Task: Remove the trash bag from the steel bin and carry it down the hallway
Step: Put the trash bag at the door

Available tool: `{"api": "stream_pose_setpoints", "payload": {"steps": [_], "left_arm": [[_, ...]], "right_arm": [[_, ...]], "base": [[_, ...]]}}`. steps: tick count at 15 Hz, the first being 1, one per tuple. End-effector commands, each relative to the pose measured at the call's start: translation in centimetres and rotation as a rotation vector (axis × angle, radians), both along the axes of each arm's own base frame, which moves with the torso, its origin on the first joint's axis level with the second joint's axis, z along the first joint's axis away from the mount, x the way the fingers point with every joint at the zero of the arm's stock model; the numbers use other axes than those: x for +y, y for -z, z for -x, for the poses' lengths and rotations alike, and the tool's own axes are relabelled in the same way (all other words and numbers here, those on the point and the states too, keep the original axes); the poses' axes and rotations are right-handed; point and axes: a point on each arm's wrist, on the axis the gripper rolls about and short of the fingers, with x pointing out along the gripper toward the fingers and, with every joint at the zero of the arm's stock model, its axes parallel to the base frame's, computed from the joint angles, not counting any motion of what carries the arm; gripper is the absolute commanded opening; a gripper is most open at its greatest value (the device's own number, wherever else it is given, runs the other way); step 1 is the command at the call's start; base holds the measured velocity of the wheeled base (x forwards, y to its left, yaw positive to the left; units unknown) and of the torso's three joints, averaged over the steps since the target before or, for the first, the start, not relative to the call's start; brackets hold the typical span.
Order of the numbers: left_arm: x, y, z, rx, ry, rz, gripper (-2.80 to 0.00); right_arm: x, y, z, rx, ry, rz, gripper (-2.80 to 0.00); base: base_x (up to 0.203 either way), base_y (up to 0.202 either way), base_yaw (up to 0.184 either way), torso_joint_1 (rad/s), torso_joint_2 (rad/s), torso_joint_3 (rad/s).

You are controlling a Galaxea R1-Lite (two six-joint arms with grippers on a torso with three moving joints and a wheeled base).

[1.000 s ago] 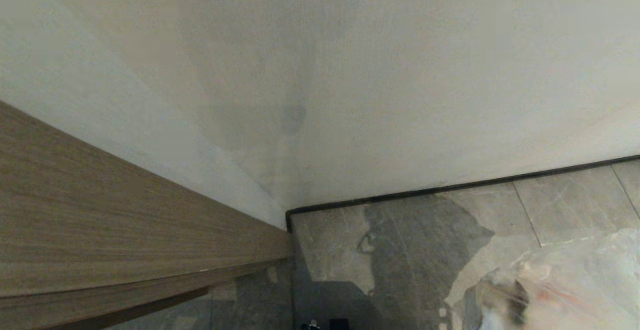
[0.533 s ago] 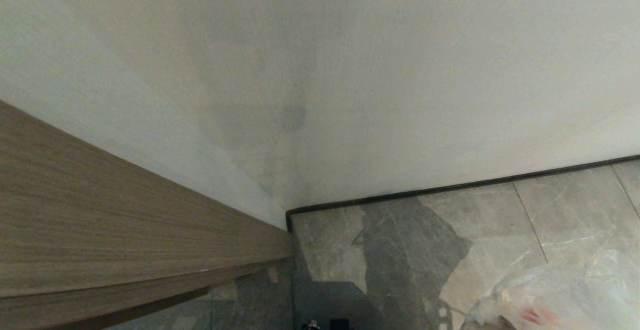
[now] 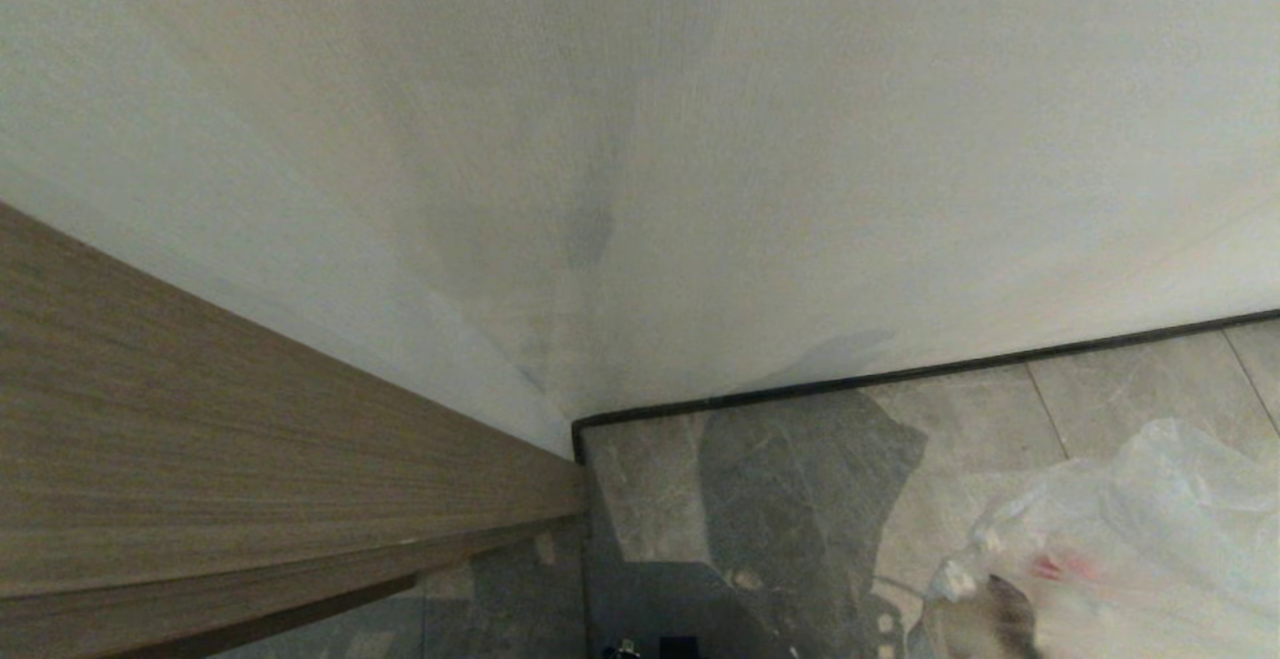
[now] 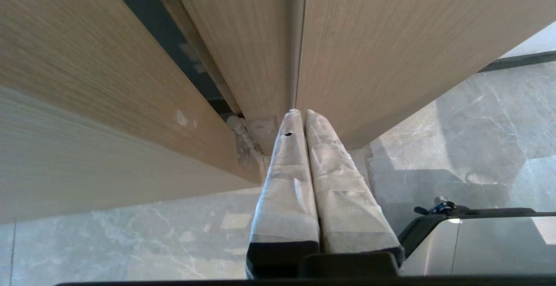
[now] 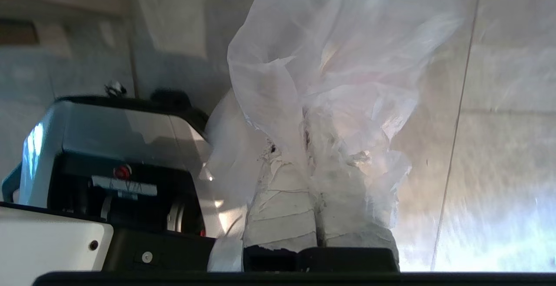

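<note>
right wrist view: right gripper clamped on trash bag film.
thin, light, slippery; grip bunched neck.

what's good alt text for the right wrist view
The right gripper, its taped fingers shut on the clear trash bag, holds the crinkled plastic over grey marbled floor tiles. The robot's base sits beside it.

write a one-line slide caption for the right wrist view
Right claw shut on the clear trash bag, which billows above the grey floor tiles.
</note>
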Motion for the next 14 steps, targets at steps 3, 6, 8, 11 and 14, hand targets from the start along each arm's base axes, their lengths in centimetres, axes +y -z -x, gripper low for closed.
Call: {"api": "stream_pose_setpoints", "payload": {"steps": [3,6,8,11,14], "left_arm": [[0.0,0.0,0.0,0.0,0.0,0.0,-2.8],[0.0,0.0,0.0,0.0,0.0,0.0,-2.8],[0.0,0.0,0.0,0.0,0.0,0.0,-2.8],[0.0,0.0,0.0,0.0,0.0,0.0,-2.8],[0.0,0.0,0.0,0.0,0.0,0.0,-2.8]], "right_arm": [[0.2,0.7,-6.5,0.215,-0.02,0.02,-2.8],[0.2,1.8,-8.5,0.234,-0.039,0.046,-2.8],[0.2,2.4,-9.5,0.268,-0.046,0.051,-2.8],[0.3,3.3,-10.9,0.286,-0.05,0.062,-2.8],[0.3,4.3,-12.1,0.306,-0.047,0.067,-2.8]], "base": [[0.0,0.0,0.0,0.0,0.0,0.0],[0.0,0.0,0.0,0.0,0.0,0.0],[0.0,0.0,0.0,0.0,0.0,0.0],[0.0,0.0,0.0,0.0,0.0,0.0],[0.0,0.0,0.0,0.0,0.0,0.0]]}}
